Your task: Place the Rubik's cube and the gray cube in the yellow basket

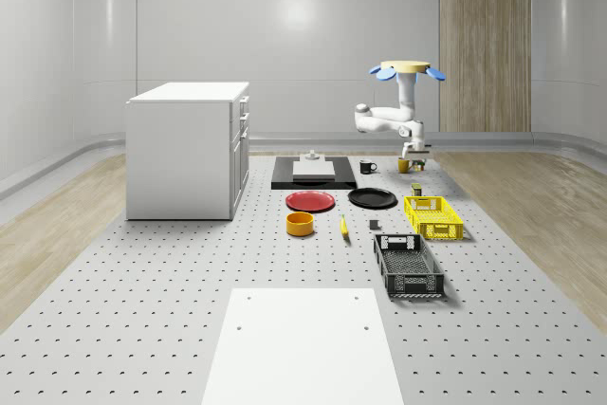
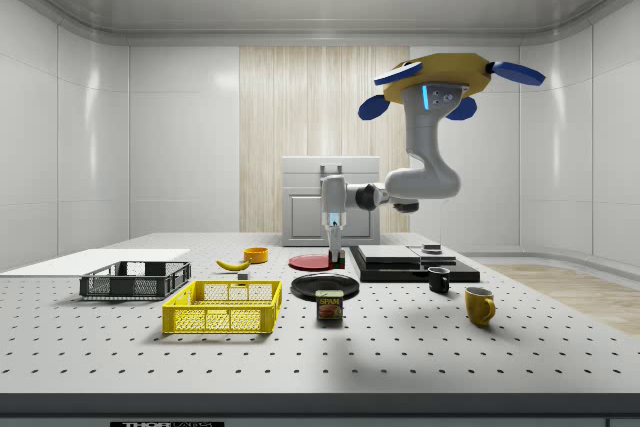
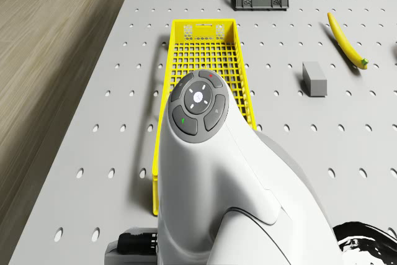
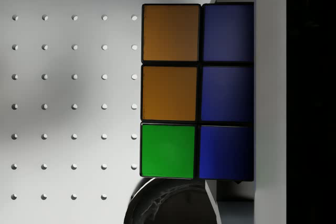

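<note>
The Rubik's cube (image 4: 197, 90) sits close in the wrist view, showing orange, green and blue tiles, with one pale finger (image 4: 270, 98) flat against its blue side. My gripper (image 2: 335, 250) hangs straight down, shut on the cube (image 2: 337, 264), which is held a little above the table near the black plate (image 2: 324, 285). The drone (image 1: 410, 68) hovers over the table's back right part, just beyond the far end of the yellow basket (image 1: 433, 216). The small gray cube (image 3: 314, 79) lies on the table between the basket (image 3: 205, 48) and the banana (image 3: 347, 41).
A black basket (image 1: 408, 266) stands in front of the yellow one. A can (image 2: 329, 305), a yellow mug (image 2: 479, 304) and a black mug (image 2: 438, 279) stand near the gripper. A red plate (image 1: 310, 200), yellow bowl (image 1: 300, 223), black tray (image 1: 313, 173) and white cabinet (image 1: 188, 149) lie to the whole-scene view's left.
</note>
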{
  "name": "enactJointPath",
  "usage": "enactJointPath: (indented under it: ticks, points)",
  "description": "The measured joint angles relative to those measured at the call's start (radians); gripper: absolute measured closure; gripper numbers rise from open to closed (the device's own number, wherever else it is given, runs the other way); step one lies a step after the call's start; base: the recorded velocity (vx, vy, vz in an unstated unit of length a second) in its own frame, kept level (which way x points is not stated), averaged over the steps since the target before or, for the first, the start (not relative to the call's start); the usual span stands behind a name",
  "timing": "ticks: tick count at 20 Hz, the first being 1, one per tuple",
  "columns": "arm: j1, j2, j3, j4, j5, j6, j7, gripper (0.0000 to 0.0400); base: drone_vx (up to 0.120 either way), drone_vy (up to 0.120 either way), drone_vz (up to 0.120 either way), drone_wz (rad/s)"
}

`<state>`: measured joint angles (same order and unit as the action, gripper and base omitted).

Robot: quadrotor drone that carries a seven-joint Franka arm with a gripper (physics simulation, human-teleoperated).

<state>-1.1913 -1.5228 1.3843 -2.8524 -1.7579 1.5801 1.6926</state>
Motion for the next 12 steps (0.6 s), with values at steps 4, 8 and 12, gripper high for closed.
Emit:
enactJointPath:
  ticks: [4,8,12]
  points:
    - [-0.001,-0.006,0.001,0.0,0.002,0.005,0.001,0.0078,0.12,0.0,0.0,0.0]
    - [-0.002,-0.011,0.001,0.0,0.004,0.01,0.002,0.0078,0.12,0.0,0.0,0.0]
    - [-0.003,-0.016,0.002,0.001,0.006,0.015,0.002,0.0078,0.12,0.0,0.0,0.0]
